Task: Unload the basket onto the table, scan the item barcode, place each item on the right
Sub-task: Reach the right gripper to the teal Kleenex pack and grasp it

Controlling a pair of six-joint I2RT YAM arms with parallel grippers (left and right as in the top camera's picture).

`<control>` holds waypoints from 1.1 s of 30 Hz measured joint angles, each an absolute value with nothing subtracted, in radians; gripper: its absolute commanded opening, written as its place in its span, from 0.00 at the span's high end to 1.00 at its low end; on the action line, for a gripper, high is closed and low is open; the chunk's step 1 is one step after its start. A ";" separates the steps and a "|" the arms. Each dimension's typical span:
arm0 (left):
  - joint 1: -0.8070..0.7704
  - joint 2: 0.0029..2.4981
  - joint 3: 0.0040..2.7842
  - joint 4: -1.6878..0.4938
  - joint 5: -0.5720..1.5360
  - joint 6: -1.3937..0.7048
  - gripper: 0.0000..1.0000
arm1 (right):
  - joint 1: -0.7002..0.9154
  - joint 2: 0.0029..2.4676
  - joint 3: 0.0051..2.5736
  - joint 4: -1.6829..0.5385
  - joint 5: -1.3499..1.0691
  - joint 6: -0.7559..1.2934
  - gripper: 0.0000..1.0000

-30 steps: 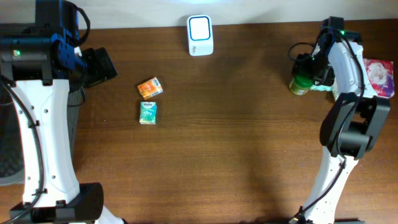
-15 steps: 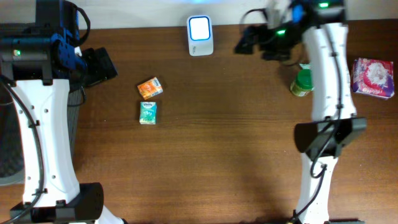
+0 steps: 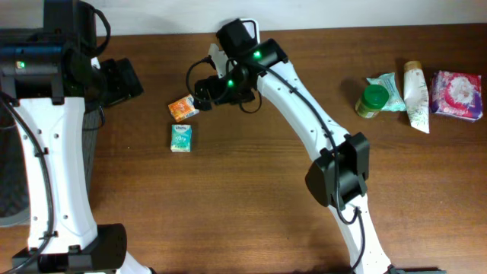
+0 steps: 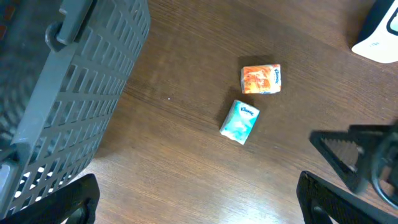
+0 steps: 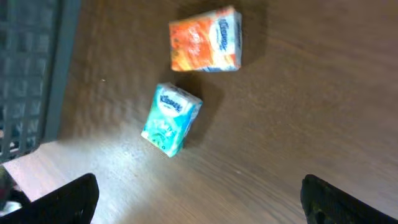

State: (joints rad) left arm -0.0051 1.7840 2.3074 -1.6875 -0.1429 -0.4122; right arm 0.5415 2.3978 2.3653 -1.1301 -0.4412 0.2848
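Observation:
The white barcode scanner (image 3: 245,52) stands at the table's far edge, partly covered by my right arm; its corner (image 4: 380,38) also shows in the left wrist view. An orange tissue pack (image 3: 183,108) (image 4: 261,79) (image 5: 206,40) and a teal tissue pack (image 3: 181,138) (image 4: 240,121) (image 5: 171,119) lie left of centre. My right gripper (image 3: 201,90) (image 5: 202,202) hovers open just right of the orange pack, holding nothing. At the far left my left gripper (image 3: 122,80) (image 4: 199,205) is open and empty above the wood.
A grey slatted basket (image 4: 68,93) (image 5: 28,68) sits on the table's left side. At the right stand a green jar (image 3: 370,101), a teal packet (image 3: 388,87), a white tube (image 3: 415,95) and a pink pack (image 3: 458,95).
My right arm swung from the green jar at the far right, past the scanner, to the orange pack at the left. The left arm has not moved.

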 measured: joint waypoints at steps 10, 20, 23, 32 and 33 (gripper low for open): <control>-0.005 1.784 2.307 -1.687 -0.143 -0.412 0.01 | 0.646 2.407 2.205 -0.947 -0.392 0.485 0.39; -0.005 1.784 2.307 -1.687 -0.143 -0.412 0.01 | 0.740 2.508 2.186 -0.857 -0.327 0.671 0.56; -0.005 1.784 2.307 -1.687 -0.143 -0.412 0.01 | 0.741 2.511 2.180 -0.857 -0.304 0.684 0.68; -0.005 1.784 2.307 -1.687 -0.143 -0.412 0.01 | 0.744 2.512 2.139 -0.807 -0.278 0.675 0.96; -0.005 1.784 2.307 -1.687 -0.143 -0.412 0.01 | 0.739 2.510 2.140 -0.825 -0.273 0.669 0.96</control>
